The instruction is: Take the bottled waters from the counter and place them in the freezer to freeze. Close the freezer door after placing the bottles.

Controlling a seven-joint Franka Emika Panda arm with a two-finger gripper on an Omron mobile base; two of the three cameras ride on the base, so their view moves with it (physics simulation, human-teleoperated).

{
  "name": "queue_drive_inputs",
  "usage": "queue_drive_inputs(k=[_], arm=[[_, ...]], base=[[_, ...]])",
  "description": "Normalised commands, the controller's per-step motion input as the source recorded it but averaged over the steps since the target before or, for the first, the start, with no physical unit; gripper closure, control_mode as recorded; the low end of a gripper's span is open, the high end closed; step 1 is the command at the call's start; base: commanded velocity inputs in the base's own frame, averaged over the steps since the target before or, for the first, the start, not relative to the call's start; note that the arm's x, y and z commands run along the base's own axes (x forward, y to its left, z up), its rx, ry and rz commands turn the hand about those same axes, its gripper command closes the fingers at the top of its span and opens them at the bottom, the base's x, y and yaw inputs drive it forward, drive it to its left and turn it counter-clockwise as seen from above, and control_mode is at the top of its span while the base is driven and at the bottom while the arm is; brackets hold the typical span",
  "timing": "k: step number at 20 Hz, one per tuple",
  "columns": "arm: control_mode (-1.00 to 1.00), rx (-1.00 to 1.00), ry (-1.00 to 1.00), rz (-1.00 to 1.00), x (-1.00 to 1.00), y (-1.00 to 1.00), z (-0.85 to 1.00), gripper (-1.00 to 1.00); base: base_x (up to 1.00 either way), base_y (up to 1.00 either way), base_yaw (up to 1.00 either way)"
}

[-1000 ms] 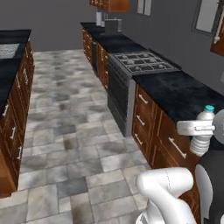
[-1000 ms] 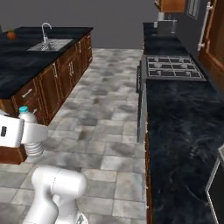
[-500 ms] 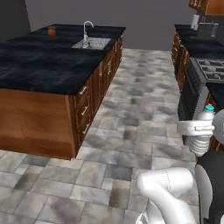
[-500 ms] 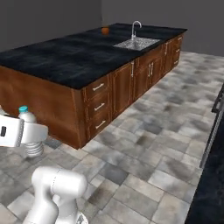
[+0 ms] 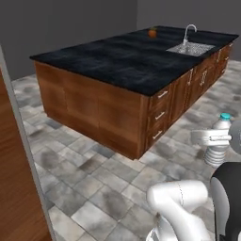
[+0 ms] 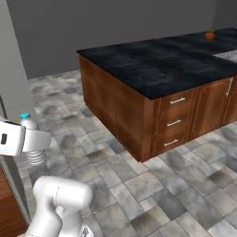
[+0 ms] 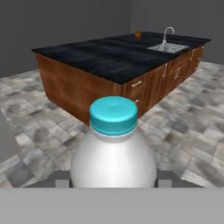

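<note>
A clear ribbed bottled water (image 5: 217,151) with a teal cap hangs upright above the tiled floor, and my gripper (image 5: 212,137) is shut on its upper body. From the right base view the same bottle (image 6: 35,155) shows in the white hand, gripper (image 6: 36,140) clamped around it. In the hand view the bottle (image 7: 113,162) and its cap rise between the fingertips (image 7: 61,177). A tall grey panel (image 6: 10,69) stands at the left edge; I cannot tell whether it belongs to the freezer. The freezer's inside and the freezer door are out of view.
A kitchen island (image 5: 117,61) with a black marble top and brown drawers (image 6: 174,124) lies ahead, with a sink and tap (image 5: 190,44) and a small orange fruit (image 5: 152,32) at its far end. A brown wooden panel (image 5: 14,179) stands close at the left. Grey tiled floor (image 6: 152,194) surrounds the base.
The whole picture has swung: the base has turned from the stove-side counter past the aisle to face the island. The bottle stays gripped in the same place beside the arm.
</note>
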Motion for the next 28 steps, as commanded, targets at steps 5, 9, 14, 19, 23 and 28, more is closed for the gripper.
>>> queue_drive_inputs(k=[5, 9, 14, 19, 23, 28], arm=[[1.00, 0.00, 0.00, 0.00, 0.00, 0.00, 0.00, 1.00], [1.00, 0.00, 0.00, 0.00, 0.00, 0.00, 0.00, 1.00], [1.00, 0.00, 0.00, 0.00, 0.00, 0.00, 0.00, 1.00], [1.00, 0.00, 0.00, 0.00, 0.00, 0.00, 0.00, 1.00], [1.00, 0.00, 0.00, 0.00, 0.00, 0.00, 0.00, 1.00], [1.00, 0.00, 0.00, 0.00, 0.00, 0.00, 0.00, 1.00]], base=[[0.17, -0.02, 0.64], [0.23, -0.15, 0.41], [0.29, -0.28, 0.15], [0.63, -0.49, 0.13], [0.72, -0.53, 0.17], [0.62, -0.21, 0.28]])
